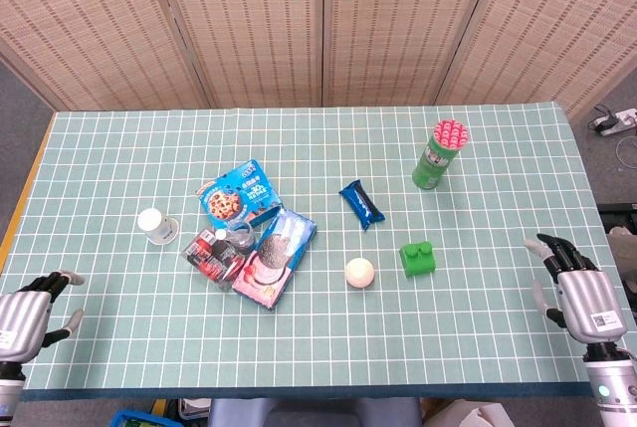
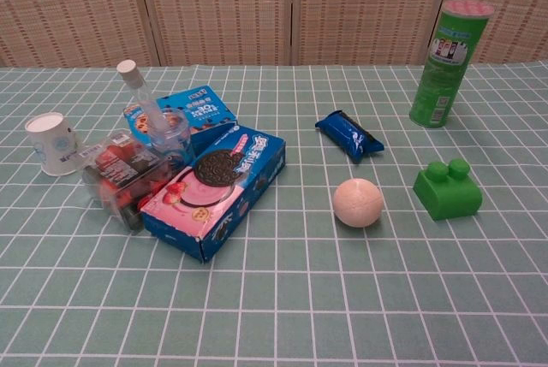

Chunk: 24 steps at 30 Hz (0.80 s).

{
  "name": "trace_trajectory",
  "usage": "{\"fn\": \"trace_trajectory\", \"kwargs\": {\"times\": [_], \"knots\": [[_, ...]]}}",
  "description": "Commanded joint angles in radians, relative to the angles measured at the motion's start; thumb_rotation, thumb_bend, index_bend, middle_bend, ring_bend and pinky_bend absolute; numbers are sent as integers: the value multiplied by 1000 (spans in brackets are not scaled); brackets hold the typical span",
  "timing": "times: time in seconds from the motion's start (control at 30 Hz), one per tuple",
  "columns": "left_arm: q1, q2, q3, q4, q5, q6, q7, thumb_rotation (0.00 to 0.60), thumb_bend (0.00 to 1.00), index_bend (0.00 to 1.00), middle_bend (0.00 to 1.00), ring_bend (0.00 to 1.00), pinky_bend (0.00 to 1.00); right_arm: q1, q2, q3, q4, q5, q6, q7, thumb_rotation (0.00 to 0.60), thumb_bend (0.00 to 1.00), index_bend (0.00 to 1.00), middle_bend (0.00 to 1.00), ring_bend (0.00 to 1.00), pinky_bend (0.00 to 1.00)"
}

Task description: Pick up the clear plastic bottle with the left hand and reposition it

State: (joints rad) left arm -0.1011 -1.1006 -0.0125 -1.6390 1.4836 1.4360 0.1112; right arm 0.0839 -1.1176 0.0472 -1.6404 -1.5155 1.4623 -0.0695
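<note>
The clear plastic bottle (image 2: pixel 159 126) has a white cap and a long neck. It stands tilted among the snack packs left of centre, against a blue cookie box (image 2: pixel 184 115) and a pink-and-blue cookie box (image 2: pixel 218 192). In the head view the bottle (image 1: pixel 237 239) sits in the same cluster. My left hand (image 1: pixel 30 313) is at the table's near left corner, far from the bottle, fingers apart and holding nothing. At the near right edge my right hand (image 1: pixel 575 286) also holds nothing, its fingers spread. Neither hand shows in the chest view.
A clear pack with red contents (image 2: pixel 120 177) lies against the bottle's left side. A white paper cup (image 2: pixel 53 143) lies further left. A dark blue snack packet (image 2: pixel 348 136), a cream ball (image 2: pixel 358 203), a green brick (image 2: pixel 447 189) and a green can (image 2: pixel 449 63) stand to the right.
</note>
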Motion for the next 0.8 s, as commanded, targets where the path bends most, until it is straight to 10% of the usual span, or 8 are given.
{"fn": "trace_trajectory", "kwargs": {"times": [0.03, 0.4, 0.57, 0.8], "knots": [[0, -1, 1, 1, 0, -1, 4, 600, 322, 440, 341, 382, 564, 0, 0, 0, 1, 4, -3, -1, 600, 471, 203, 158, 127, 349], [-6, -15, -17, 6, -5, 11, 32, 600, 250, 410, 407, 531, 788, -11, 10, 3, -14, -12, 30, 9, 600, 471, 203, 158, 127, 349], [-30, -22, -40, -5, -34, -18, 29, 600, 137, 363, 579, 739, 977, -16, 17, 7, -17, -15, 44, 21, 600, 470, 203, 158, 127, 349], [-95, -36, -86, -39, -107, -106, 71, 600, 112, 330, 900, 976, 1000, -22, 27, 12, -19, -11, 56, 36, 600, 470, 202, 158, 127, 349]]}}
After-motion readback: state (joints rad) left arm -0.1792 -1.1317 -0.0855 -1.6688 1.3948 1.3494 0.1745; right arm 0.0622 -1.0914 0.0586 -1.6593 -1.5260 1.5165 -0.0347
